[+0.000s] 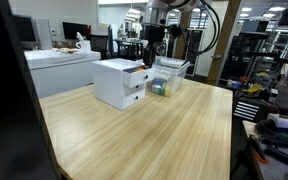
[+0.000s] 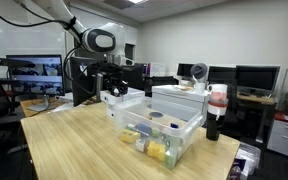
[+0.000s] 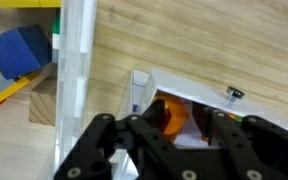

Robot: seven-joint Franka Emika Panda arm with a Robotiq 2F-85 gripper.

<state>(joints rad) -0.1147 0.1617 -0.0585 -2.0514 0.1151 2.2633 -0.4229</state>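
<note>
Fingers partly hide an orange thing in drawer.

Place: a robotics lab on an open-plan office floor, seen from beside the work table.
Robot: a research arm stands at the far edge of a broad wooden table.
Screens: a lit monitor glows behind the arm, and a row of dark monitors lines a desk past the table's far corner.
Storage: black shelving racks are stacked with equipment.
Bench: tools and cables are piled just off one table edge.
Desks: white workstations run along the back of the room.
</note>
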